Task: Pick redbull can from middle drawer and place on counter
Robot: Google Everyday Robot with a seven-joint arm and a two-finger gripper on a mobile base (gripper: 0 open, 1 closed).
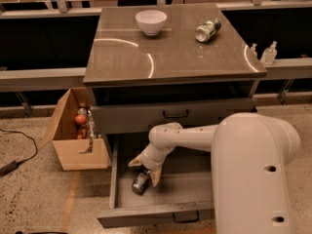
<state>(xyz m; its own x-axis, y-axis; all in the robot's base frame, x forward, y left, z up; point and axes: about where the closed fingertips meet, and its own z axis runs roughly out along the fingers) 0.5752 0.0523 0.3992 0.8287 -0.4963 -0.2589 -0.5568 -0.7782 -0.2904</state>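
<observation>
I see the white arm bent down into the open middle drawer, below the grey-brown surface. A cardboard box sits on the ground left of the cabinet. On the surface, a white bowl and a tipped greenish can rest well apart. The redbull can lies on the drawer floor near its left wall. My hand is spread wide, straddling the can's upper end.

Redbull can lies tipped in open middle drawer, just below tool.
</observation>
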